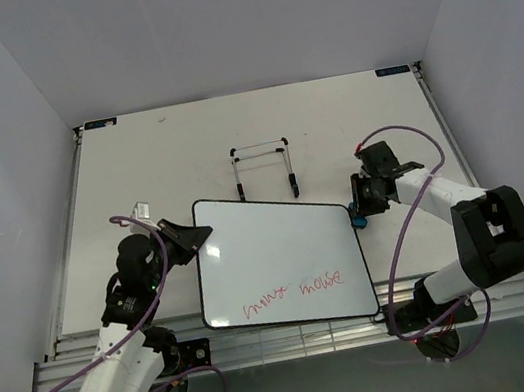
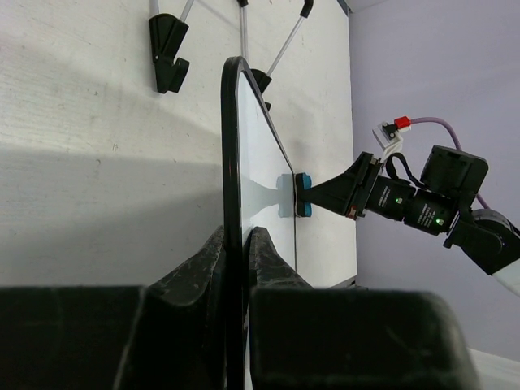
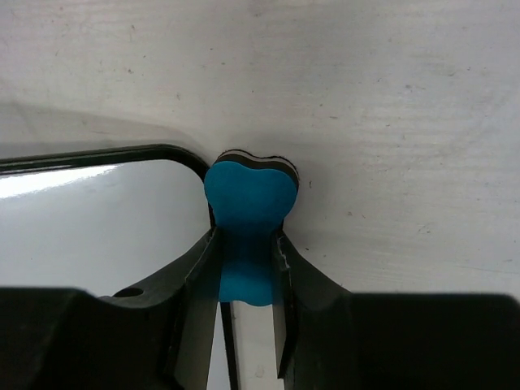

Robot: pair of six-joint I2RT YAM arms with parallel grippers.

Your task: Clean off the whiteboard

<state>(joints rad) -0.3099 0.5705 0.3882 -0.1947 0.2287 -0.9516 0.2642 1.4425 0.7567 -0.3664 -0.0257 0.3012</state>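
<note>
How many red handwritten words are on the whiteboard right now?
2, side by side along the near edge of the whiteboard: left word and right word. None appears hidden.

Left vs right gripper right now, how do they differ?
The left gripper clamps the rim of the whiteboard; the right gripper clamps the blue eraser. The left sits at the board's left edge, the right by its far-right corner. Both are shut.

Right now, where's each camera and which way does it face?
Top: above and behind, looking down at whiteboard and stand; left arm, right arm show.
Left wrist: looks along the whiteboard's edge, left gripper clamping it.
Right wrist: looks down at the eraser in the right gripper.
Wrist views share eraser and whiteboard.
</note>
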